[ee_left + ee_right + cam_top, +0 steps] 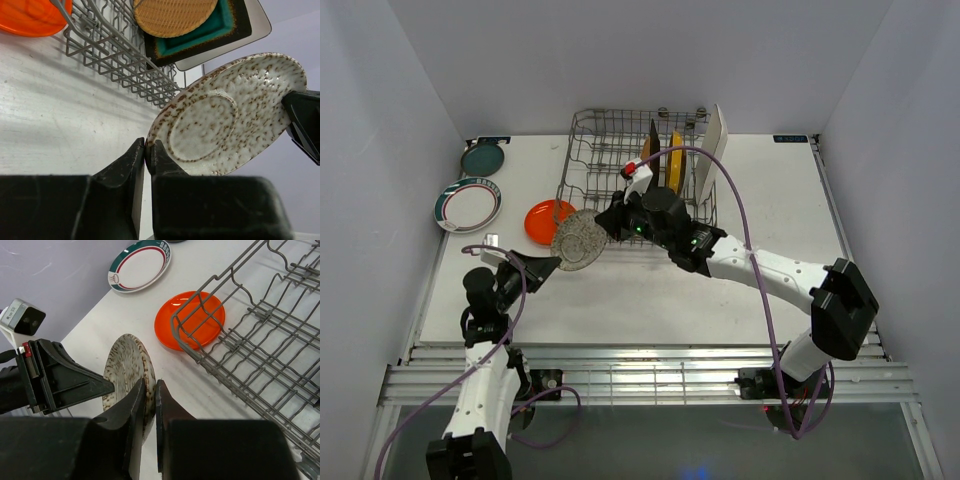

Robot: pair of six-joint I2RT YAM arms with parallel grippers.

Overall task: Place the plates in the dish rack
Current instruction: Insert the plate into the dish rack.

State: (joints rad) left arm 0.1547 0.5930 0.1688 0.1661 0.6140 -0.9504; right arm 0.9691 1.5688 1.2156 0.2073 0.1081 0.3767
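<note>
A speckled grey plate [579, 240] [225, 115] [122, 371] hangs on edge above the table, just in front of the dish rack [595, 150] [120, 60] [260, 340]. My left gripper [553, 263] [148, 145] pinches its lower left rim. My right gripper [604, 226] [150, 386] is shut on the opposite rim. Standing in the rack are a wood-tone round plate [175, 15], a dark green-centred square plate [222, 30], a yellow plate [676, 160] and a white rectangular plate [712, 150]. An orange plate [546, 219] [190, 320] lies flat beside the rack's left front corner.
A white plate with a teal rim [468, 205] [140, 265] and a teal plate [483, 158] lie at the table's far left, near the wall. The rack's left half holds only bare tines.
</note>
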